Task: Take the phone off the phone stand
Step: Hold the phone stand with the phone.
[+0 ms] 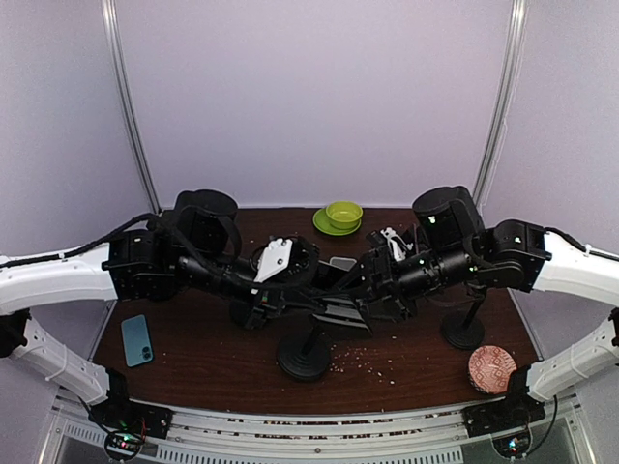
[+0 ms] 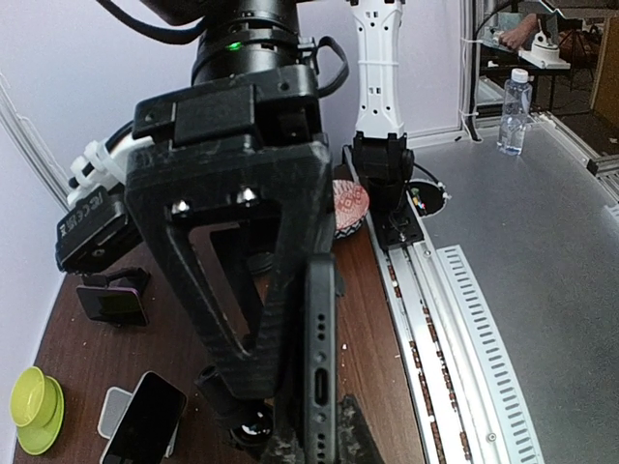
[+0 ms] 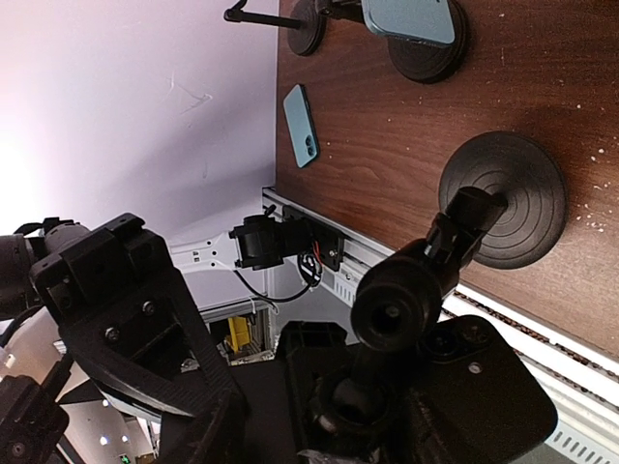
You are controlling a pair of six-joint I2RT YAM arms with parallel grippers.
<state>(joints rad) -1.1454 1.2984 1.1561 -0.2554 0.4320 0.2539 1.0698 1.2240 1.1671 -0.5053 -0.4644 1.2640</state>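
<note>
Pinching with the left gripper [image 1: 311,307], pressed together on what looks like the lower end of the phone [image 2: 319,358]. Hovering with the right gripper [image 1: 372,302] just beside it, laying one finger [image 2: 242,164] along the phone's face. Still closing from about half open, so not clamping anything yet. Holding the phone above the table [image 1: 213,358], between the two grippers, at the head of the phone stand [image 3: 503,198]. Not making out whether seated in the cradle or clear of it.

Judging the phone as stiff, flat, moderately heavy and smooth-sided, with glass likely cracking if dropped. Favouring a grip across the two broad faces near one end, squeezing firmly and lifting along the cradle rather than twisting. Expecting the stand to be tipping unless braced at its neck.

Getting from the left wrist view the phone's port edge, unseen elsewhere. Getting from the right wrist view the stand's round base, neck and ball joint. Getting from the top view both arms meeting over that base, plus a blue phone [image 1: 136,340] lying flat well to the left.
</note>
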